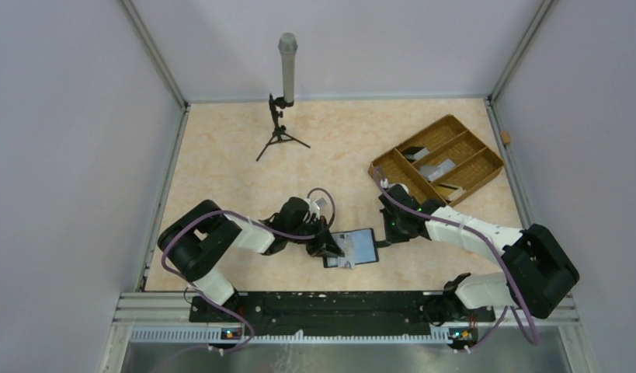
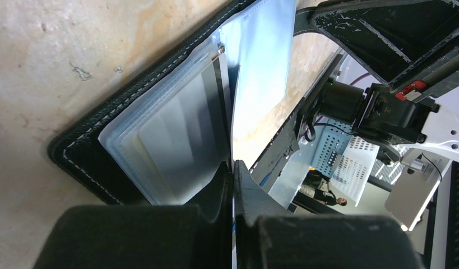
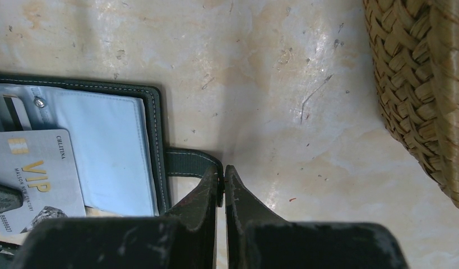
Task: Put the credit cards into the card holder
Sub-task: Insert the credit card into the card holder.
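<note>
The card holder (image 1: 363, 245) lies open on the table between the arms, black outside with pale blue lining. My left gripper (image 1: 328, 243) is at its left edge. In the left wrist view it (image 2: 233, 163) is shut on a grey "VIP" credit card (image 2: 258, 61), seen edge-on, beside clear sleeves holding a silver card (image 2: 179, 131). My right gripper (image 1: 387, 231) is at the holder's right edge, and in the right wrist view it (image 3: 222, 168) is shut on the end of the black clasp tab (image 3: 188, 162). The "VIP" credit card (image 3: 39, 171) is held over the open holder.
A brown woven divided tray (image 1: 485, 167) stands at the back right and holds a pale card (image 1: 441, 166) and a dark one (image 1: 412, 153). Its wall shows in the right wrist view (image 3: 417, 84). A microphone on a small tripod (image 1: 282, 101) stands at the back.
</note>
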### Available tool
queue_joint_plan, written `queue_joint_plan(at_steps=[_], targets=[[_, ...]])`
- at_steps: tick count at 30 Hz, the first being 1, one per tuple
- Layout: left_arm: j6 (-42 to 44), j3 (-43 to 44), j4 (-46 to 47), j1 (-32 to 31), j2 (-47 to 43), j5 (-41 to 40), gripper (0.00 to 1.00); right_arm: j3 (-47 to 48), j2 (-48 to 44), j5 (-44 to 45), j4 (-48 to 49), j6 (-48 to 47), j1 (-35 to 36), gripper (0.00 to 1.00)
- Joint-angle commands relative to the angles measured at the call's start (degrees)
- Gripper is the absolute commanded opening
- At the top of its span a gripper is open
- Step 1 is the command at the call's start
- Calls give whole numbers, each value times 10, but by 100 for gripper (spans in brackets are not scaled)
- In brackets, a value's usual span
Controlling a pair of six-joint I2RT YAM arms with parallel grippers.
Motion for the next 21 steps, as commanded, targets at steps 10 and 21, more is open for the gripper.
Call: queue_joint_plan(at_steps=[10,21], targets=[[4,4,63,4,32,-11,0,-1,-2,13,-10,7,-3,0],[-14,-8,122,11,56,-27,0,-5,-5,12,-12,10,-2,0]])
